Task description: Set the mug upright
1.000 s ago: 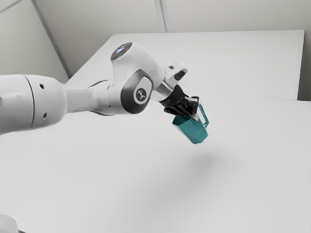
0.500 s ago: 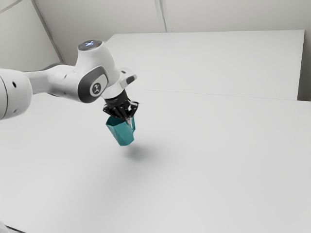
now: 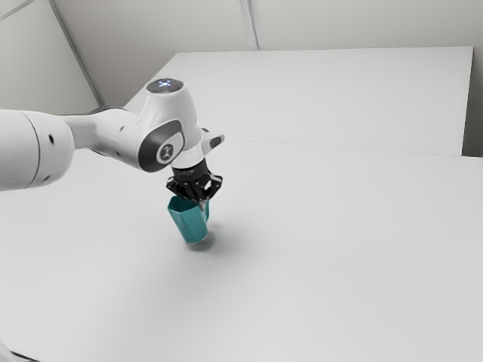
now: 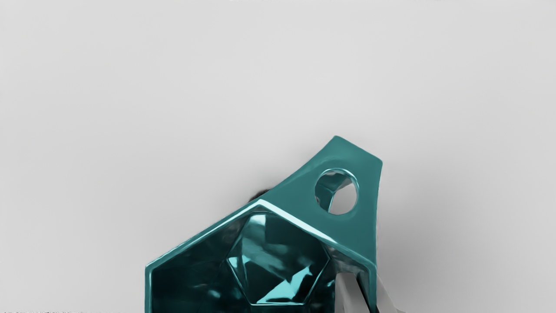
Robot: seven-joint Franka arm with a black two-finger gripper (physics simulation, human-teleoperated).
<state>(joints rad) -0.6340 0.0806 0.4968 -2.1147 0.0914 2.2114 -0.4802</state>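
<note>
Ext. view: gripper [image 3: 201,202] has mug [image 3: 189,225] by its wall, mug slightly tilted, opening up, base at or just over table [image 3: 339,249] (can't tell which), well in from far edge.

Wrist view: fingers [image 4: 347,293] nearly closed, one inside mug, one outside, wall pinched btwn.

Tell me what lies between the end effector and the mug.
Nothing: the wrist view shows the end effector gripping the mug directly, one finger inside the wall, the other outside.
</note>
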